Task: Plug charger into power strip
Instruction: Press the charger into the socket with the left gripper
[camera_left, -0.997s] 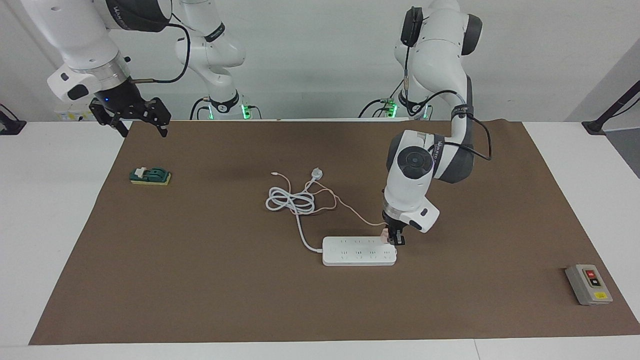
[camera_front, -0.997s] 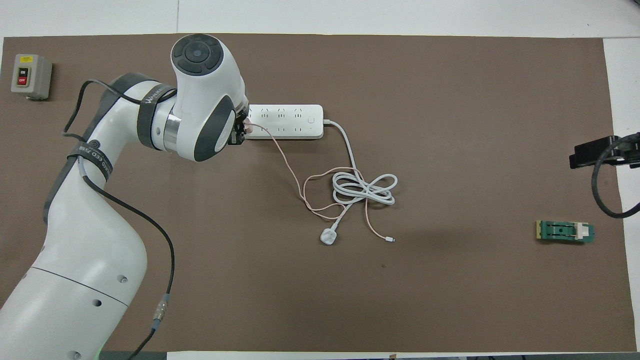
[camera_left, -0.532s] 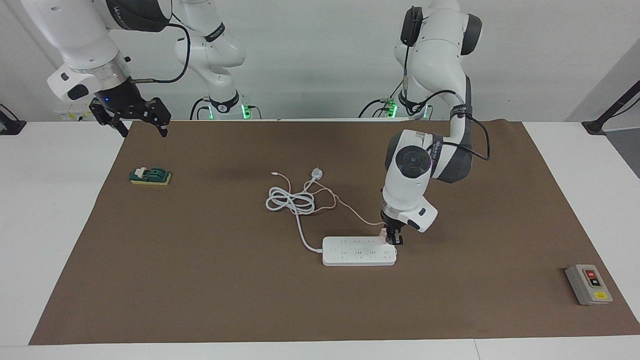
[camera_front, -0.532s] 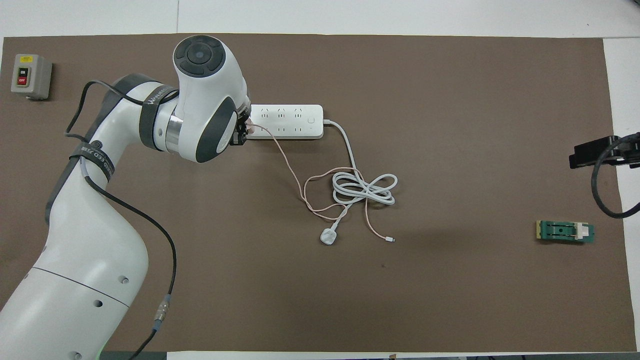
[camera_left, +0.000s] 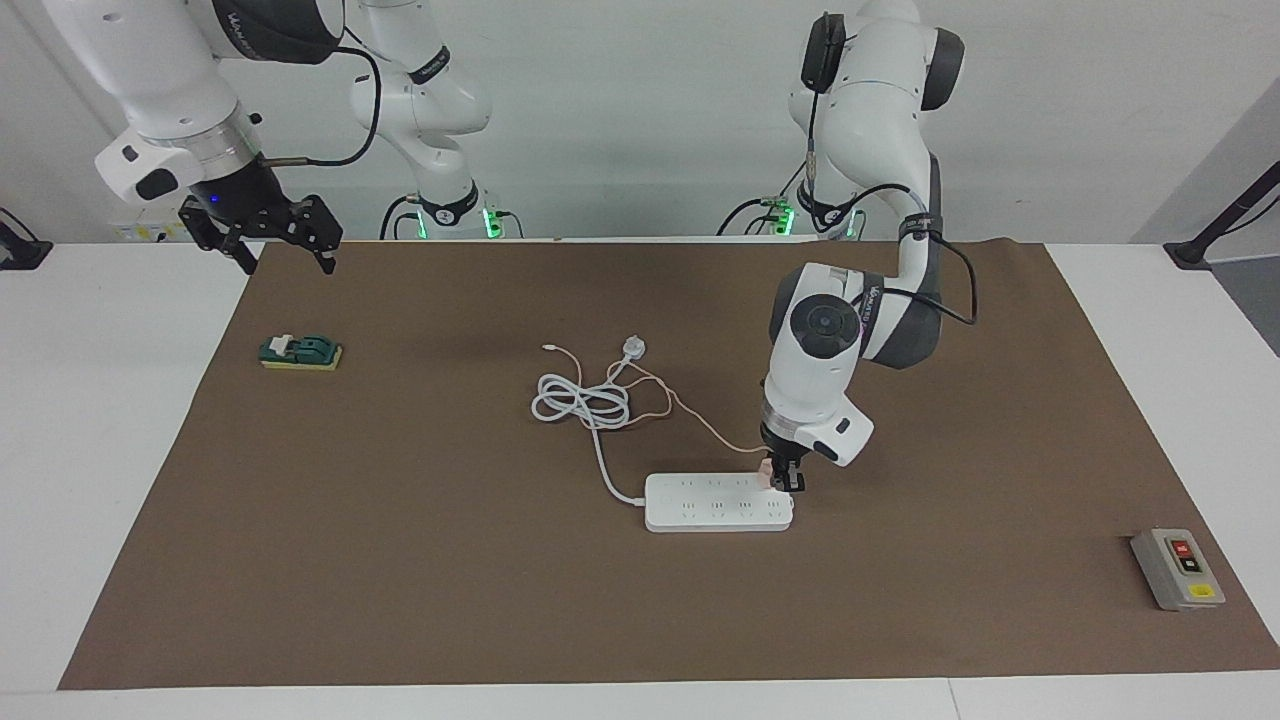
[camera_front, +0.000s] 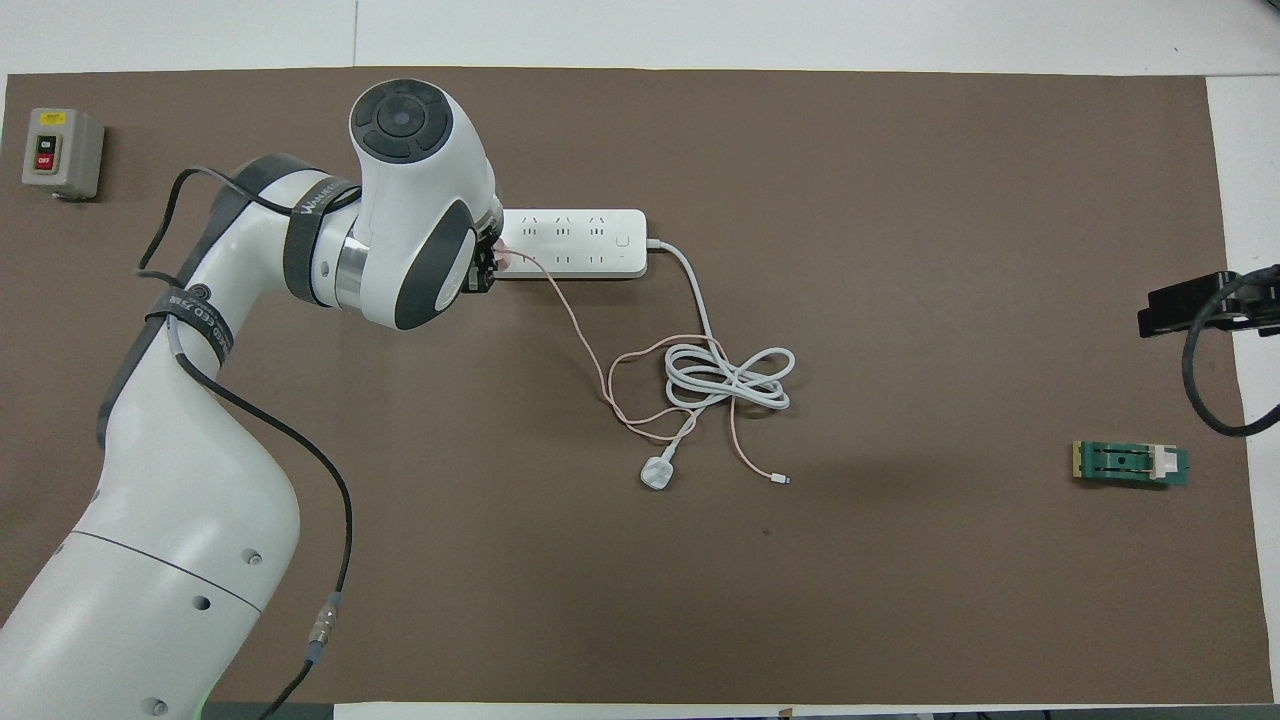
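The power strip (camera_left: 715, 505) lies flat on the brown mat, its thick white cord coiled nearer to the robots; it also shows in the overhead view (camera_front: 580, 243). My left gripper (camera_left: 788, 480) is shut on the small pink charger (camera_left: 766, 472) and holds it down at the strip's end toward the left arm's end of the table. In the overhead view the charger (camera_front: 502, 260) peeks out beside the left gripper (camera_front: 485, 268), and its thin pink cable (camera_front: 600, 370) trails toward the robots. My right gripper (camera_left: 285, 245) is open, empty and waits raised over the mat's side edge.
A white round-headed plug (camera_front: 657, 474) ends the coiled white cord (camera_front: 730, 375). A small green and yellow block (camera_left: 300, 352) lies toward the right arm's end. A grey box with red and yellow buttons (camera_left: 1178, 568) sits at the left arm's end.
My left arm's wrist has shifted slightly while the gripper keeps the charger at the strip's end. The right arm has not moved.
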